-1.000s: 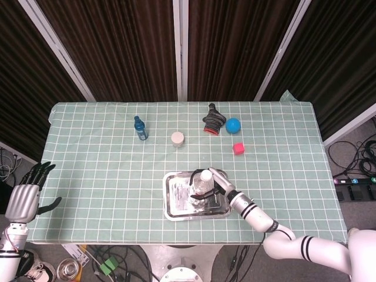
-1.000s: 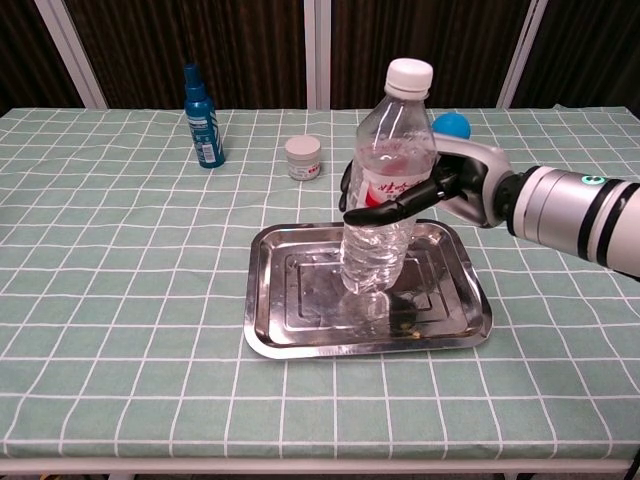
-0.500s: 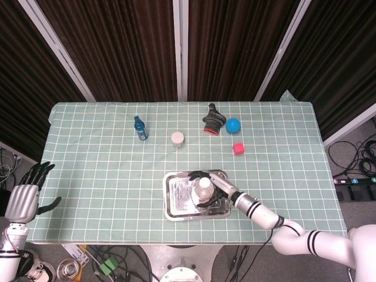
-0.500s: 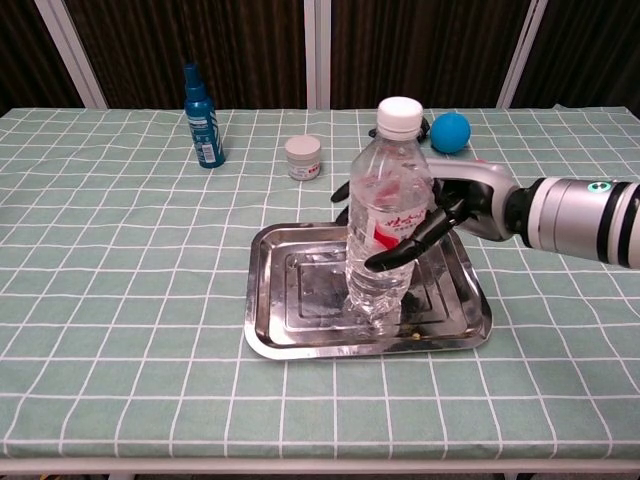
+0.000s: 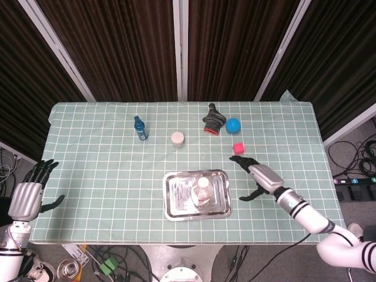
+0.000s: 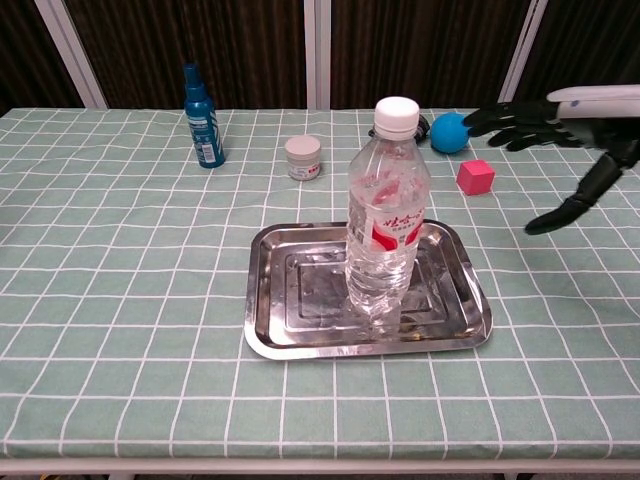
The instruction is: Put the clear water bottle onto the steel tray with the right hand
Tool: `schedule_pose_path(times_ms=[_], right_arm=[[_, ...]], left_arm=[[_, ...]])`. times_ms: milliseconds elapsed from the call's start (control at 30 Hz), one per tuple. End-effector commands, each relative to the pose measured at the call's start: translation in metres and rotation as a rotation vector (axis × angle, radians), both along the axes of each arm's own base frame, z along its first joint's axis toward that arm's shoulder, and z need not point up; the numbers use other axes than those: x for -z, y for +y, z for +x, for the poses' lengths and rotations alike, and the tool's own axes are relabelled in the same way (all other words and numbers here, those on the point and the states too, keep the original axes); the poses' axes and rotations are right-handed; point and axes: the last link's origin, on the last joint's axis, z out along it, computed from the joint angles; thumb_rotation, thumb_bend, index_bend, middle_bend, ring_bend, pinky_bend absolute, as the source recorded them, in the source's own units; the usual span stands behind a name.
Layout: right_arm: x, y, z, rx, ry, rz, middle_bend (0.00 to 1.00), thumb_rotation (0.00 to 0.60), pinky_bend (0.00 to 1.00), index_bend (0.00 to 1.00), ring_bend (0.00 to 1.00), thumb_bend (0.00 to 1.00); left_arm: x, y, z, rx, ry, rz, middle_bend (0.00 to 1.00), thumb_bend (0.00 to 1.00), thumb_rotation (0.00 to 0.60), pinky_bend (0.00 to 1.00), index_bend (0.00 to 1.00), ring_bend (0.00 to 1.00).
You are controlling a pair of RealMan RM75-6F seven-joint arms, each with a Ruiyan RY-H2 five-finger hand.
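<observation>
Head view alone shows left hand [image 5: 26, 197] (fingers spread).

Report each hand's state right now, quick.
Left hand: open, fingers spread, holding nothing, off the table's left edge.
Right hand: open, fingers apart, holding nothing, clear of the clear plastic water bottle standing on the steel tray.

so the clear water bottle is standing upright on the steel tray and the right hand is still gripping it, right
Not quite. The clear water bottle does stand upright on the steel tray, but the right hand no longer grips it: it is open, off to the tray's right. The chest view shows this plainly.
</observation>
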Motion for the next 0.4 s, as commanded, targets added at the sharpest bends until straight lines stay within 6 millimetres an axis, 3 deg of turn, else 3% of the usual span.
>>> schedule_pose_path(times_ms=[33,200,400], right_arm=[[-0.055,0.068,-0.078,0.038,0.499,-0.504,0.00,0.600,0.00,0.00,0.00,0.00],[-0.056,0.092,-0.101,0.092,0.527,-0.601,0.00,0.600,0.00,0.00,0.00,0.00],[-0.056,0.093,-0.103,0.106,0.504,-0.623,0.00,0.600,0.00,0.00,0.00,0.00]], left_arm=[[0.000,0.001,0.003,0.007,0.004,0.000,0.18,0.24,0.600,0.19,0.16,0.09],[0.000,0.001,0.004,0.007,0.009,-0.001,0.18,0.24,0.600,0.19,0.16,0.09],[-0.003,0.003,0.004,0.008,0.006,0.007,0.18,0.24,0.600,0.19,0.16,0.09]])
